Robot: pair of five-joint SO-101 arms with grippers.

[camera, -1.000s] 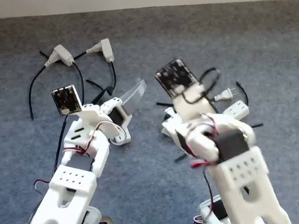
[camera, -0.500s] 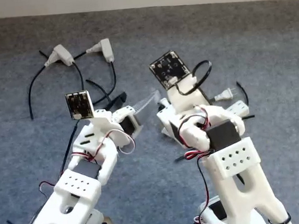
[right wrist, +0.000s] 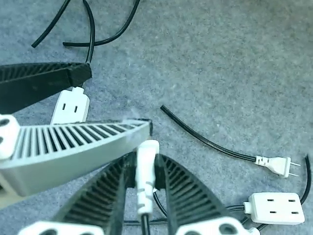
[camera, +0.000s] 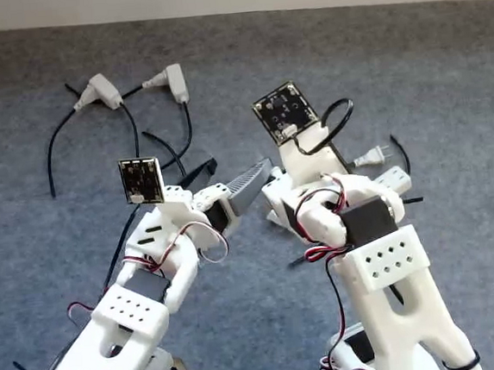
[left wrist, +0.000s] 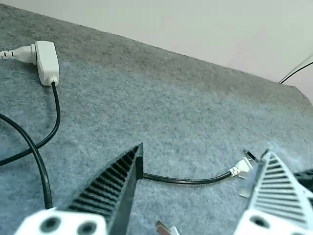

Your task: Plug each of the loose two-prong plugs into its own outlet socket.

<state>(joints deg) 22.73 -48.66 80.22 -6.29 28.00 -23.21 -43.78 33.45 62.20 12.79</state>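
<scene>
In the right wrist view my right gripper [right wrist: 146, 157] is shut on a white two-prong plug [right wrist: 146, 171] on a black cable. A white outlet socket [right wrist: 71, 105] lies on the carpet between the left arm's black finger [right wrist: 44, 81] and grey finger [right wrist: 73, 142]. My left gripper [left wrist: 203, 151] is open over the carpet, holding nothing; in the high view it [camera: 241, 162] sits just beside the right arm's wrist. A loose plug [right wrist: 276, 165] [left wrist: 242, 169] [camera: 374, 155] lies prongs out, beside another outlet socket [right wrist: 274, 205] [camera: 389, 179].
Two more white cord ends [camera: 100, 92] [camera: 175, 81] with black cables lie at the back left; one [left wrist: 46, 61] appears in the left wrist view. Loose black cable [right wrist: 88, 29] curls across the grey carpet [camera: 428, 74], which is bare at the back right.
The left arm has swung right and back, bringing its open gripper close to the right gripper. The right arm rose a little early on and has hardly moved since.
</scene>
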